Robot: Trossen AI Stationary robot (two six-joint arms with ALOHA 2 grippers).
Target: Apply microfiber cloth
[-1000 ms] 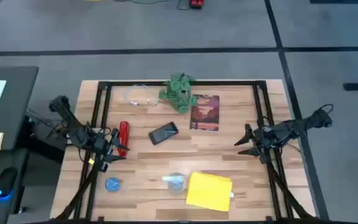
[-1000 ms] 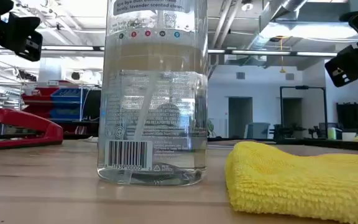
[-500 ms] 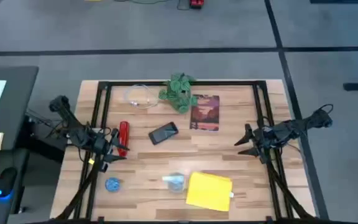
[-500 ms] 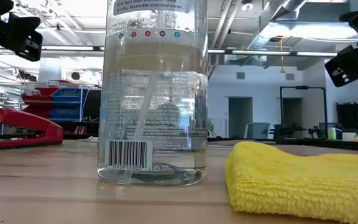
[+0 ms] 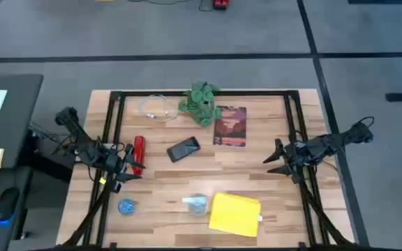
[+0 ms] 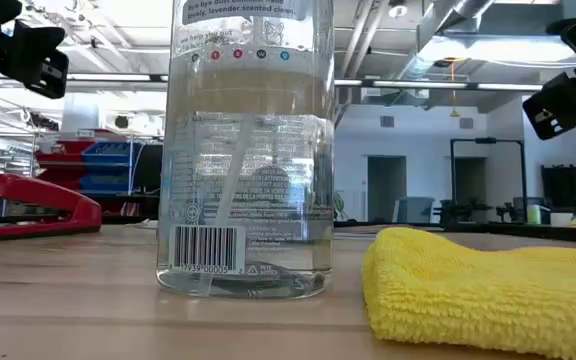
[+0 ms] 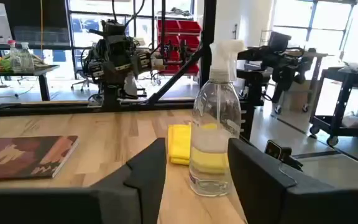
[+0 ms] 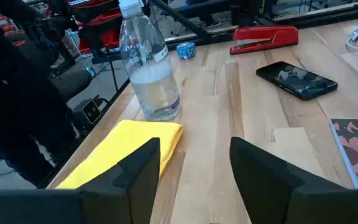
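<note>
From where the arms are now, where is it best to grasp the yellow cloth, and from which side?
Probably the microfiber cloth is best pinched from above at its edge toward the right gripper, which is open. It lies flat and folded, and the spray bottle stands close on the other side.

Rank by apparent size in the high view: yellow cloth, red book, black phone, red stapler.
Largest to smallest:
1. microfiber cloth
2. book
3. phone and stapler: too alike in area to rank.

Both arms are dark, thin and jointed, with black cables looping along them. Each gripper has two broad, matte black fingers (image 7: 263, 180).
</note>
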